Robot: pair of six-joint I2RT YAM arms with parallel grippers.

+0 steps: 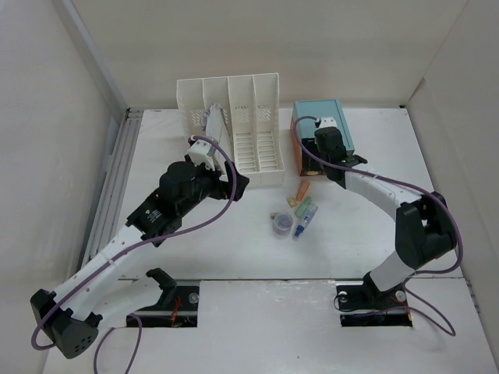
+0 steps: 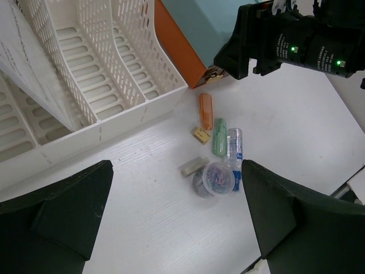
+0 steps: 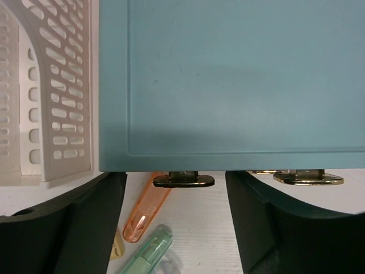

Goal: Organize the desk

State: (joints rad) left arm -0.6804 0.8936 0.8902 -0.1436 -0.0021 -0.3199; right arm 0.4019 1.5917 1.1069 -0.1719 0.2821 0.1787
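The white desk [image 1: 374, 234] carries a cluster of small items: an orange tube [image 2: 206, 111], a green tube [image 2: 219, 137], a clear blue-labelled tube [image 2: 234, 149], a grey eraser [image 2: 194, 166] and a clear tub of coloured clips [image 2: 214, 178]. My left gripper [image 2: 177, 200] hovers open above bare desk just short of the tub, holding nothing. My right gripper [image 3: 175, 194] is at the front of the teal drawer box [image 3: 228, 74]. Its fingers stand either side of a dark drawer handle [image 3: 183, 181] with gaps on both sides.
A white slotted file rack [image 1: 234, 117] stands at the back left of the drawer box [image 1: 323, 128], with a paper sheet [image 2: 34, 63] in one slot. A second, brass handle [image 3: 308, 178] shows to the right. A grey rail [image 1: 113, 179] runs along the desk's left edge.
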